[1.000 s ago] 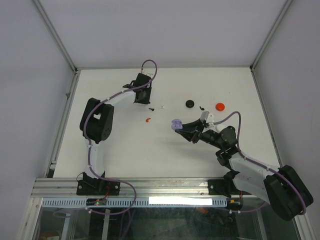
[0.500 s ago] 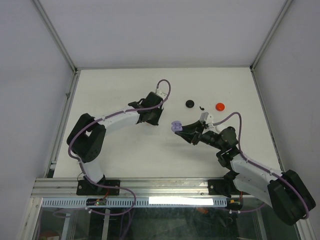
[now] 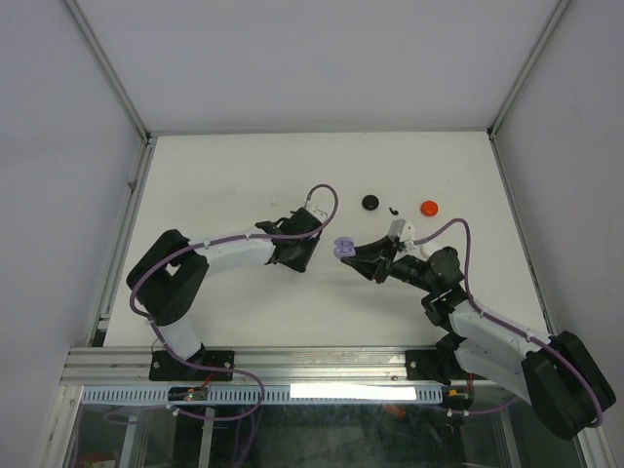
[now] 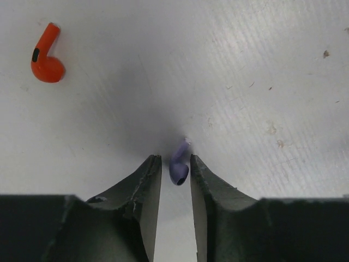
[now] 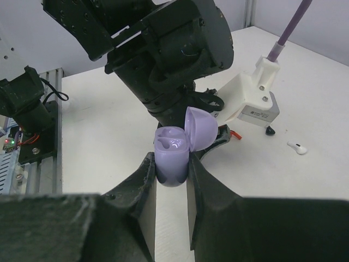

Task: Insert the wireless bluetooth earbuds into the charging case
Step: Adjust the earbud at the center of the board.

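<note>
The white table (image 3: 224, 175) spread out under me. My left arm (image 3: 224, 255) reached in from 8 o'clock toward its middle, and my right arm (image 3: 487, 336) came in from 4 o'clock, so the two ends met close together near the centre.

My right gripper (image 5: 171, 158) was clamped on the lavender charging case (image 5: 172, 148). Its fingers pressed both sides of the base, and the lid was tipped open toward 1 o'clock in my right wrist view. My left gripper (image 4: 175, 158) sat just beside that case, at its 9 o'clock from above.

From the lavender case, the black case (image 3: 370, 202) lay on the table at 1 o'clock. The red case (image 3: 429, 207) lay at 2 o'clock, well apart from my fingers.

The lavender earbud (image 4: 179, 165) stood between my left fingertips, stem pointing to 12 o'clock. It touched the right-hand finger (image 4: 203, 183), and a thin strip of table showed on its other side. The jaws stood narrowly parted around it, and I could not tell whether I was gripping it.

In my left wrist view the red earbud (image 4: 46, 54) lay on the table at 10 o'clock from the lavender one. The white earbud (image 5: 297, 147) lay at 3 o'clock in my right wrist view. A black earbud (image 3: 393, 210) rested between the black and red cases.
</note>
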Robot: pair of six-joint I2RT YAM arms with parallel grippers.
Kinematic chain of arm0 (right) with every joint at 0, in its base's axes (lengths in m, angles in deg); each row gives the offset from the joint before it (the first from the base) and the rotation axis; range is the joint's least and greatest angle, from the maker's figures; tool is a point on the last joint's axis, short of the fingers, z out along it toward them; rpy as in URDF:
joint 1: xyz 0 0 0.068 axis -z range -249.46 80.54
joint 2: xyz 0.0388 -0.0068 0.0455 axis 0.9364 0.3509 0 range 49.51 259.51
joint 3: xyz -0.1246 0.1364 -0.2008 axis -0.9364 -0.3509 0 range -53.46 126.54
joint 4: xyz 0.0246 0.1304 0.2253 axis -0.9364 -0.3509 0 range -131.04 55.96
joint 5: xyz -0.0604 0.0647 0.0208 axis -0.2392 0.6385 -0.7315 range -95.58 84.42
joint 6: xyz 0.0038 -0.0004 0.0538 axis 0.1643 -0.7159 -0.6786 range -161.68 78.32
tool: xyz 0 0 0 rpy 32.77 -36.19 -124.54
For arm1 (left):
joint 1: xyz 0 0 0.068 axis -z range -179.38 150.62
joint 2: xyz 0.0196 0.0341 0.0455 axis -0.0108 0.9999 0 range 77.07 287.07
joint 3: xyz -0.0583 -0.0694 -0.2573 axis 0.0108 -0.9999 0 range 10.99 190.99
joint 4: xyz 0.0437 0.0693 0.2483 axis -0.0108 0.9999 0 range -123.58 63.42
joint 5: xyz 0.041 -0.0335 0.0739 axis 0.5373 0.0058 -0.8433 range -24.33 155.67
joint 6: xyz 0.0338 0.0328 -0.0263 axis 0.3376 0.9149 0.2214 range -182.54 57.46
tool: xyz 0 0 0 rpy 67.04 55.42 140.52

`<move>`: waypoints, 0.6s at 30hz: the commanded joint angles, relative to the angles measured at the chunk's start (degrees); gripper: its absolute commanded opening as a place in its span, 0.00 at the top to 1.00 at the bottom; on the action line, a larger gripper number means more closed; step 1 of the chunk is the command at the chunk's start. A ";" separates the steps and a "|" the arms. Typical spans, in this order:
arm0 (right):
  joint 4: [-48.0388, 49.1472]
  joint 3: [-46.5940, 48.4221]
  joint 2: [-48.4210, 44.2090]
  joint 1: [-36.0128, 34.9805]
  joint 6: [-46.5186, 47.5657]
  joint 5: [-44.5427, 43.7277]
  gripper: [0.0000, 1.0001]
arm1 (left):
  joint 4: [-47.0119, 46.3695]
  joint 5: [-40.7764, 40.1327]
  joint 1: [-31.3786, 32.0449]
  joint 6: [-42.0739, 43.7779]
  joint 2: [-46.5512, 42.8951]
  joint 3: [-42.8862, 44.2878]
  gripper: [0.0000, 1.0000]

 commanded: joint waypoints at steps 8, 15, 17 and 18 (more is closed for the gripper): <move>2.19 0.08 0.10 -0.37 1.05 0.16 1.00 | 0.07 -4.32 0.56 -5.12 -4.38 -2.48 0.50; 2.17 0.00 -0.10 -0.32 1.14 -0.02 1.00 | 2.17 -6.38 0.50 -7.60 -5.50 -3.64 0.48; 2.23 -0.07 -0.09 -0.34 1.14 -0.11 1.00 | 2.49 -8.40 0.45 -8.48 -5.94 -4.09 0.49; 2.25 -0.04 0.01 -0.32 1.14 -0.07 1.00 | 2.52 -9.01 0.39 -8.73 -6.07 -4.13 0.49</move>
